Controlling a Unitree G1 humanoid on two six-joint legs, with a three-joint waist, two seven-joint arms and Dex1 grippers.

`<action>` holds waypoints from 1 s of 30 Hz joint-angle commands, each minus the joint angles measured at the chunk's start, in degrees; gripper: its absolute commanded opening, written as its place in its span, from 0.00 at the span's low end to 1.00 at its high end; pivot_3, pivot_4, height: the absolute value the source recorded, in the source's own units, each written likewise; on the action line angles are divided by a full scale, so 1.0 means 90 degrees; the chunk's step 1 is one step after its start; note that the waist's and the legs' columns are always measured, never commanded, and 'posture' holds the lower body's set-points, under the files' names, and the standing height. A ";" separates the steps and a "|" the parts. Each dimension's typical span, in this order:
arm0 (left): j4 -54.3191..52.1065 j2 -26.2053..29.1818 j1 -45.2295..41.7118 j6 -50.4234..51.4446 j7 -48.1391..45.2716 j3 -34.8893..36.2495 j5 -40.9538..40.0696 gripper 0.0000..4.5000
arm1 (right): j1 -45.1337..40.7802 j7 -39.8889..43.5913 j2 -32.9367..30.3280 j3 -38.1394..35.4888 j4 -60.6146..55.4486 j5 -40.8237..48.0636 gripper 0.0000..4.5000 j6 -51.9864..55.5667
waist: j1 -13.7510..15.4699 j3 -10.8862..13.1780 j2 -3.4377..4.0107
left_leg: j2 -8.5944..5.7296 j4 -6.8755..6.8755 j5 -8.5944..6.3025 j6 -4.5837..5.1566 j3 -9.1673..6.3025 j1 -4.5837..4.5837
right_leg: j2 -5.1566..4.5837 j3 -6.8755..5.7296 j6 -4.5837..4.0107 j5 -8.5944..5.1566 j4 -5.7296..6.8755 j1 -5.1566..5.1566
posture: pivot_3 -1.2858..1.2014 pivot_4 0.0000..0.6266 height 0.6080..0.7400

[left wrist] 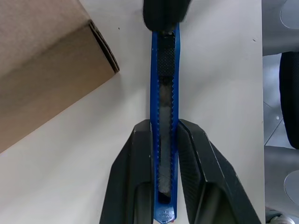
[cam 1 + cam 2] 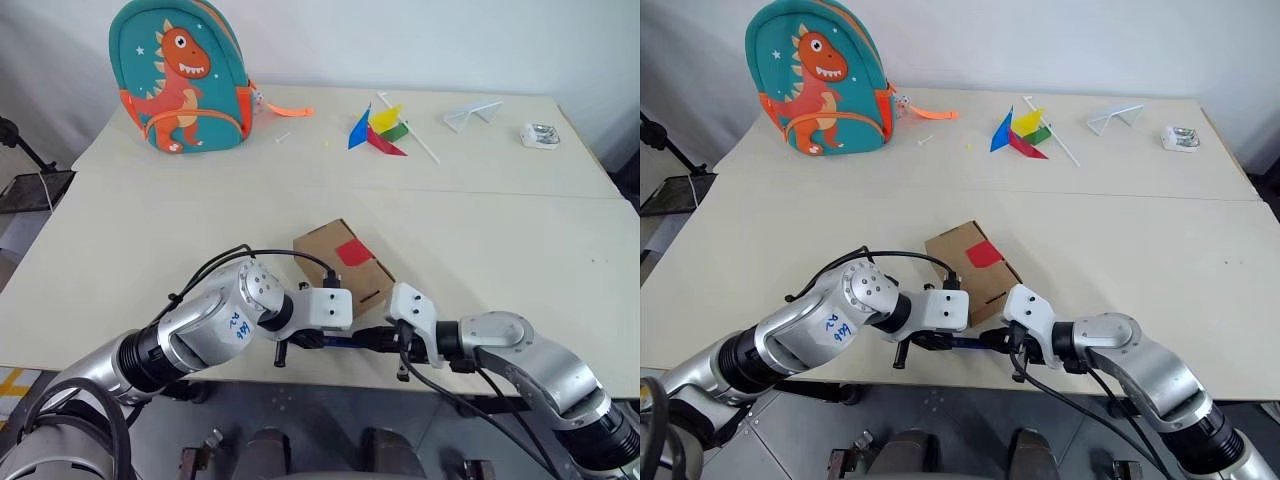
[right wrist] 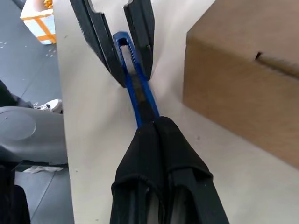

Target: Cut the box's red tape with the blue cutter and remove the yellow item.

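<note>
**Cutter bridged between both my grippers**

Near the table's front edge, the blue cutter (image 2: 335,341) spans crosswise: my left gripper (image 1: 163,135) grasps one end, my right gripper (image 3: 152,128) is shut against the other. The box (image 2: 345,265), red tape (image 2: 352,251) up, sits just behind, closer to my left.

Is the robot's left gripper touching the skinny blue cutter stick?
Touching. In the left wrist view, the left gripper has both black fingers pressed against the sides of the slim blue cutter, with no gap showing between them.
</note>
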 commanded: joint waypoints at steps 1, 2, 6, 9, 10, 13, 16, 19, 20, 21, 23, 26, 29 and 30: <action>0.0035 0.0072 0.0056 0.0109 0.0036 -0.0254 -0.0099 0.09 | 0.0000 0.0074 0.0060 0.0035 -0.0080 -0.0019 0.01 -0.0006 | 0.0000 0.0000 0.0000 | 0.0000 0.0000 0.0000 0.0000 0.0000 0.0000 | 0.0000 0.0000 0.0000 0.0000 0.0001 0.0000 | 0.52 0.24 1.00; 0.0028 0.0080 0.0049 0.0121 0.0045 -0.0256 -0.0115 0.09 | 0.0003 0.0087 0.0069 0.0054 -0.0095 -0.0023 0.01 -0.0002 | -0.0001 0.0000 0.0000 | 0.0000 0.0000 0.0000 0.0000 0.0000 0.0000 | 0.0000 0.0000 0.0000 0.0000 0.0002 0.0000 | 0.52 0.24 1.00; 0.0010 0.0105 0.0021 0.0130 0.0072 -0.0267 -0.0176 0.09 | -0.0016 0.0086 0.0117 0.0104 -0.0087 -0.0056 0.01 0.0053 | -0.0001 0.0000 0.0000 | 0.0000 0.0001 0.0000 0.0001 0.0000 0.0000 | 0.0000 0.0000 0.0000 0.0000 0.0002 0.0000 | 0.52 0.24 1.00; 0.0011 0.0108 0.0007 0.0101 0.0085 -0.0274 -0.0192 0.09 | -0.0042 0.0126 0.0125 0.0210 -0.0027 -0.0149 0.01 0.0053 | -0.0002 0.0000 0.0000 | 0.0000 0.0001 -0.0001 0.0001 0.0000 0.0000 | 0.0000 0.0000 0.0000 0.0000 0.0002 0.0000 | 0.52 0.24 1.00; 0.0014 0.0110 0.0000 0.0071 0.0079 -0.0281 -0.0193 0.09 | -0.0085 0.0140 0.0175 0.0279 0.0020 -0.0180 0.01 0.0056 | -0.0005 0.0000 0.0000 | 0.0000 0.0001 -0.0001 0.0001 0.0000 0.0000 | 0.0000 0.0000 0.0000 0.0000 0.0002 0.0000 | 0.52 0.24 1.00; 0.0029 0.0110 -0.0031 -0.0001 0.0059 -0.0312 -0.0191 0.09 | -0.0207 0.0167 0.0333 0.0414 0.0168 -0.0249 0.01 0.0024 | -0.0010 0.0000 0.0000 | 0.0000 0.0001 -0.0001 0.0001 0.0000 0.0002 | 0.0000 0.0000 0.0000 0.0000 0.0004 0.0000 | 0.52 0.24 1.00; 0.0051 0.0104 -0.0069 -0.0036 0.0046 -0.0340 -0.0200 0.09 | -0.0316 0.0214 0.0494 0.0498 0.0299 -0.0299 0.01 -0.0008 | -0.0010 0.0000 0.0000 | 0.0000 0.0003 -0.0001 0.0001 0.0000 0.0002 | 0.0000 0.0001 0.0000 0.0000 0.0007 0.0000 | 0.52 0.24 1.00; 0.0066 0.0116 -0.0083 -0.0080 0.0038 -0.0350 -0.0206 0.09 | -0.0427 0.0207 0.0670 0.0584 0.0405 -0.0357 0.01 -0.0011 | -0.0010 0.0000 0.0000 | 0.0000 0.0005 0.0000 0.0001 0.0000 0.0002 | 0.0000 0.0001 0.0000 0.0000 0.0008 0.0000 | 0.52 0.24 1.00; 0.0067 0.0114 -0.0082 -0.0091 0.0041 -0.0358 -0.0205 0.09 | -0.0450 0.0203 0.0720 0.0606 0.0438 -0.0376 0.01 -0.0022 | -0.0013 0.0000 0.0000 | 0.0000 0.0005 0.0000 0.0000 0.0000 0.0002 | 0.0000 0.0001 0.0000 0.0000 0.0008 0.0000 | 0.52 0.24 1.00; 0.0065 0.0113 -0.0085 -0.0095 0.0043 -0.0363 -0.0209 0.09 | -0.0459 0.0214 0.0749 0.0578 0.0439 -0.0364 0.01 -0.0031 | -0.0012 0.0000 0.0000 | 0.0000 0.0005 0.0000 0.0001 0.0000 0.0002 | 0.0000 0.0001 0.0000 0.0000 0.0009 0.0000 | 0.52 0.24 1.00; 0.0066 0.0108 -0.0089 -0.0101 0.0049 -0.0371 -0.0214 0.09 | -0.0428 0.0244 0.0749 0.0486 0.0414 -0.0335 0.01 -0.0018 | -0.0010 0.0000 0.0000 | 0.0000 0.0006 0.0000 0.0001 0.0000 0.0002 | 0.0000 0.0001 0.0000 0.0000 0.0011 -0.0001 | 0.52 0.24 1.00; 0.0069 0.0095 -0.0084 -0.0103 0.0057 -0.0367 -0.0223 0.09 | -0.0344 0.0325 0.0637 0.0431 0.0371 -0.0363 0.01 -0.0058 | -0.0009 0.0000 0.0000 | 0.0000 0.0007 -0.0001 0.0000 0.0000 0.0001 | 0.0000 0.0001 0.0000 0.0000 0.0011 -0.0001 | 0.52 0.24 1.00; 0.0097 0.0089 -0.0100 -0.0140 0.0052 -0.0374 -0.0214 0.09 | -0.0289 0.0283 0.0621 0.0184 0.0206 -0.0218 0.01 -0.0023 | -0.0006 0.0000 0.0000 | 0.0000 0.0007 -0.0001 0.0000 0.0000 0.0001 | 0.0000 0.0001 0.0000 0.0000 0.0011 -0.0001 | 0.52 0.24 1.00; 0.0109 0.0086 -0.0102 -0.0156 0.0051 -0.0373 -0.0212 0.09 | -0.0258 0.0264 0.0595 0.0079 0.0151 -0.0164 0.01 0.0018 | -0.0001 0.0000 0.0000 | 0.0000 0.0007 -0.0001 0.0000 0.0000 0.0001 | 0.0000 0.0001 0.0000 0.0000 0.0010 -0.0001 | 0.52 0.24 1.00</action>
